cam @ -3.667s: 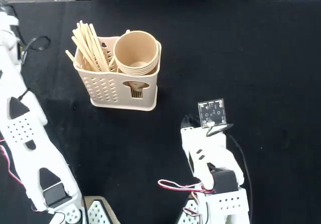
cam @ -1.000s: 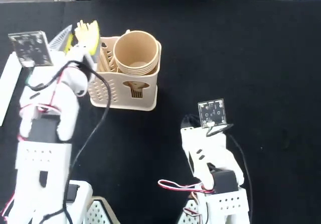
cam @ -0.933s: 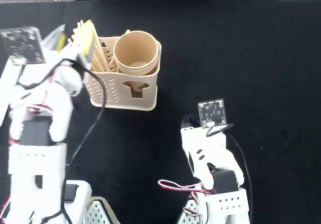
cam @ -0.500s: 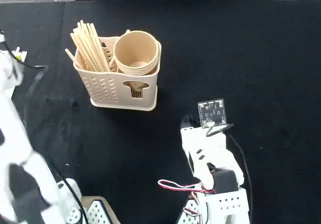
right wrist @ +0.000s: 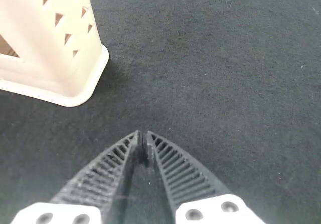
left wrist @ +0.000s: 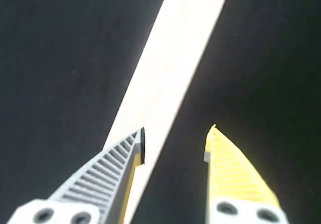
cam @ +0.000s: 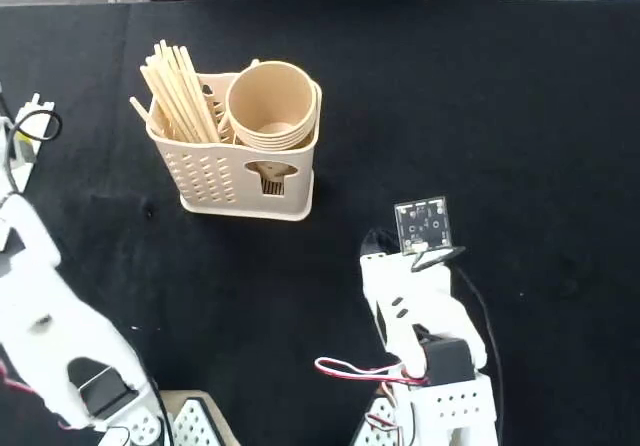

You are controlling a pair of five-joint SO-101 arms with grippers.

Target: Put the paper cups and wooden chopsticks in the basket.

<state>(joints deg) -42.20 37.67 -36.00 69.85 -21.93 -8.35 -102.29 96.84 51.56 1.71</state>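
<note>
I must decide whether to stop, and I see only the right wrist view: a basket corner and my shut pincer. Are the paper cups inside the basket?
Observer: Yes. The high view shows the paper cups stacked inside the basket.
Operator: And the wooden chopsticks?
Observer: The wooden chopsticks stand in the basket too, beside the cups.
Operator: What about the left pincer?
Observer: The left pincer is open and holds nothing, over a pale strip on the black table.
</note>
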